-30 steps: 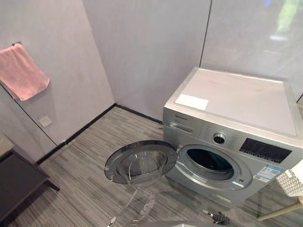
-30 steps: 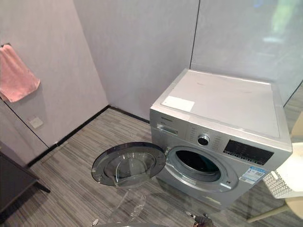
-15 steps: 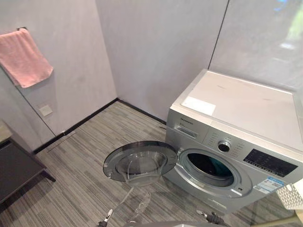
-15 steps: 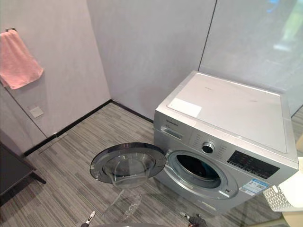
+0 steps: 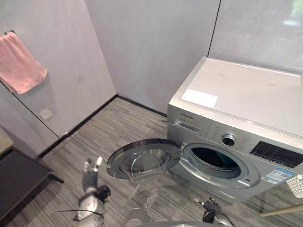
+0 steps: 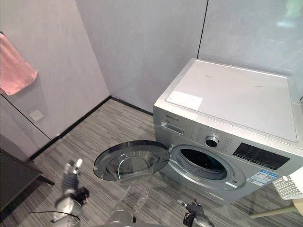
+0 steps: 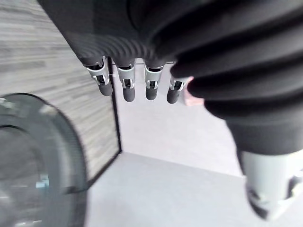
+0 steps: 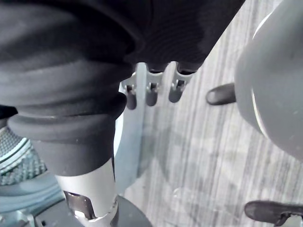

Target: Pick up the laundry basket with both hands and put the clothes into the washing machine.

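Observation:
The silver washing machine [image 5: 246,104] stands against the back wall with its round glass door [image 5: 144,158] swung wide and the dark drum [image 5: 215,161] exposed. A corner of the white latticed laundry basket [image 5: 298,184] shows at the right edge, beside the machine. My left hand [image 5: 92,182] is raised at the lower left, left of the door, fingers [image 7: 128,87] straight and holding nothing. My right hand [image 5: 211,209] sits low in front of the machine, apart from the basket, its fingers [image 8: 151,92] relaxed and empty. No clothes are visible.
A pink towel [image 5: 21,64] hangs on the left wall above a socket [image 5: 46,113]. A dark low table [image 5: 19,182] stands at the lower left. The open door juts out over the striped grey floor [image 5: 118,123].
The camera has shifted. My left hand has risen into sight at the lower left, and my right hand shows a little higher at the bottom.

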Controlling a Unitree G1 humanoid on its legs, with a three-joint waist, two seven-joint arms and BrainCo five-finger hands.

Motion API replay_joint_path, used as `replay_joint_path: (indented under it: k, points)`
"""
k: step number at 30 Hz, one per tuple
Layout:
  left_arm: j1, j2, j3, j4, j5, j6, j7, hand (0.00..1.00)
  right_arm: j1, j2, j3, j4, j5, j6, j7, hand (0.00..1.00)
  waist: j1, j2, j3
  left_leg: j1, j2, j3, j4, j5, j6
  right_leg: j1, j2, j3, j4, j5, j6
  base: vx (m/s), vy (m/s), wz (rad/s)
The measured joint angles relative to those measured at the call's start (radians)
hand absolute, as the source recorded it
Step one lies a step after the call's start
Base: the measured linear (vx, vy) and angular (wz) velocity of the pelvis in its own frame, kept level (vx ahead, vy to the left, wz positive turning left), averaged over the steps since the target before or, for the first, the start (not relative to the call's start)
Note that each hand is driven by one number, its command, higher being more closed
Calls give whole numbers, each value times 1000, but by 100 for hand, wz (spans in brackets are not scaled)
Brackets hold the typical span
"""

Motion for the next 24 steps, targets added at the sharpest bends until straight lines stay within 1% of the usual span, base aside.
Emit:
replay_joint_path:
  k: [1, 2, 3, 4, 5, 6, 7, 10, 11, 12, 14, 15, 16, 17, 19, 20, 21, 22, 23, 24]
  points:
    - [-3, -3, 0, -70, 1, -2, 5, 0, 3, 4, -5, -1, -1, 1, 0, 0, 1, -6, -3, 26, 4, -8, -52, -23, -12, 5, 0, -14, -6, 22, 21, 35, 61, 29]
    - [-3, -9, -1, -126, 13, -10, 10, 0, 6, 4, -4, -1, -6, 1, 3, 0, 0, -7, -3, 57, 7, -9, -107, -39, -3, 18, 1, -30, -13, 28, 28, 6, 72, 28]
    - [-4, -11, -6, -149, 19, -13, 15, 0, 8, 5, -3, -2, -7, 1, 3, 0, 1, -8, -4, 71, 6, -9, -135, -41, -2, 18, 1, -36, -12, 28, 28, -30, 56, 30]
    - [-3, -13, -12, -197, 32, -19, 24, 0, 19, 6, 5, -11, -7, 0, 5, 0, 1, -11, -13, 91, 9, -10, -187, -48, 9, 14, 2, -48, -12, 27, 28, -69, 47, 33]
    - [-5, -16, -11, -243, 59, -30, 34, 0, 31, 3, 33, -28, -7, 0, 9, 0, 0, 1, -25, 103, 26, -9, -243, -72, 29, 8, 10, -62, -12, 27, 30, -49, 22, 29]
    - [-6, -15, -10, -249, 63, -34, 39, 0, 33, 1, 37, -30, -7, -1, 12, 0, 0, 1, -26, 104, 27, -10, -251, -74, 29, 6, 11, -63, -13, 25, 31, -108, 47, 12]
    - [-7, -13, -1, -261, 82, -42, 57, 0, 40, -6, 54, -31, -7, 0, 21, 0, 7, -7, -32, 103, 24, -1, -263, -72, 27, -5, 8, -53, -13, 25, 35, -98, 39, -9]
    - [-3, -12, 44, -265, 123, -43, 72, 0, 48, -4, 91, -40, -10, -1, 29, 0, 6, -17, -47, 103, 27, 15, -280, -73, 21, -11, 8, -42, -34, 42, 39, -87, 18, -15]
    - [-3, -7, 60, -265, 137, -42, 75, 0, 52, -5, 108, -41, -11, -1, 40, 0, 6, -31, -57, 102, 32, 24, -286, -70, 19, -15, 12, -35, -42, 47, 42, -53, -19, -28]
    - [-3, 8, 79, -265, 144, -42, 84, 0, 57, -5, 126, -42, -11, -1, 50, 0, 8, -38, -61, 96, 43, 40, -287, -70, 17, -27, 22, -21, -52, 61, 33, -56, -28, -41]
    - [-7, 44, 108, -261, 143, -41, 85, 0, 66, -6, 147, -58, -12, -1, 63, 0, 5, -54, -64, 69, 60, 59, -287, -68, 14, -56, 35, -9, -69, 69, 31, -58, -29, -42]
    - [-28, 81, 118, -238, 142, -41, 85, 0, 72, -6, 155, -76, -14, -2, 69, 0, 6, -63, -63, 47, 73, 69, -286, -65, 10, -86, 48, 3, -84, 85, 19, -47, -38, -38]
    - [-58, 112, 134, -208, 141, -40, 85, 0, 66, -6, 161, -78, -15, -2, 72, 0, 7, -72, -61, 20, 82, 77, -284, -61, 3, -117, 56, 7, -92, 102, 17, -50, -53, -43]
    - [-108, 156, 158, -158, 141, -37, 88, 0, 55, -6, 171, -79, -15, -2, 74, 0, 6, -84, -62, -26, 97, 88, -279, -47, -5, -162, 68, 13, -98, 133, 8, -25, -56, -41]
    - [-209, 245, 190, -83, 139, -24, 91, 0, 33, -7, 179, -100, -15, -2, 85, 0, 5, -104, -33, -78, 122, 100, -270, -35, -16, -207, 94, 32, -120, 174, 5, -28, -78, -37]
    - [-237, 268, 197, -70, 139, -19, 92, 0, 29, -8, 180, -110, -15, -2, 87, 0, 4, -108, -25, -92, 129, 102, -267, -33, -15, -219, 100, 34, -124, 183, 2, -36, -82, -31]
    - [-304, 318, 205, -40, 147, -11, 93, 0, 14, -10, 180, -123, -15, -4, 89, 0, 1, -122, -9, -114, 140, 106, -265, -30, -20, -243, 113, 44, -135, 197, -2, -36, -51, -26]
    - [-354, 352, 205, -15, 158, -6, 94, 0, 11, -11, 181, -130, -15, -5, 90, 0, 2, -128, 1, -130, 148, 111, -264, -27, -24, -264, 120, 53, -134, 203, -8, -36, -63, -36]
    - [-431, 403, 204, 37, 163, -5, 94, 0, -7, -15, 182, -148, -14, -5, 91, 0, 3, -140, 14, -154, 161, 118, -259, -24, -30, -292, 132, 62, -135, 213, -12, -44, -64, -32]
    - [-491, 438, 202, 81, 155, -5, 96, 0, -20, -18, 182, -163, -13, -9, 91, 0, 4, -150, 24, -172, 168, 122, -249, -23, -33, -312, 140, 69, -136, 221, -15, -53, -76, -36]
